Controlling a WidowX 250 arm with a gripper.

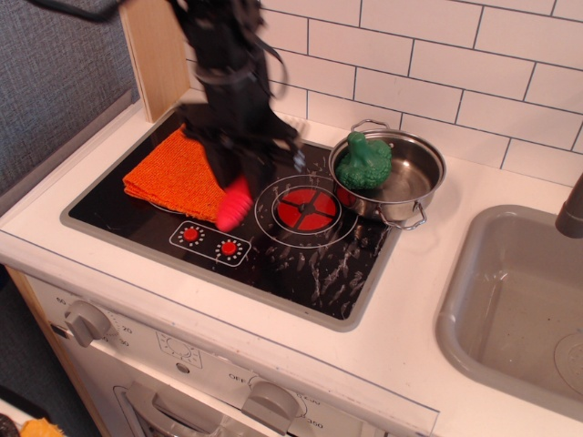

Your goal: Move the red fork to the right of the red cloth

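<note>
The red fork (234, 204) shows as a thick, ribbed, pinkish-red handle pointing down toward 7 o'clock; its tines are hidden inside the hand (239, 178). It hangs over the black cooktop (301, 264), just beside the right edge of the red cloth (173, 171), between the cloth and the red burner ring (305, 211). Whether it touches the cooktop cannot be told. The cloth is orange-red, coarse-woven, folded, and lies flat at 9 o'clock from the fork.

The steel pot (406, 177) sits at 3 o'clock from the burner ring and holds a green broccoli toy (363, 162) against its left wall. The grey sink (515, 300) is at the desk's (410, 346) far right.

The black arm (223, 64) descends from 12 o'clock, near vertical, slightly motion-blurred. The hand is pinched on the fork's upper end.
</note>
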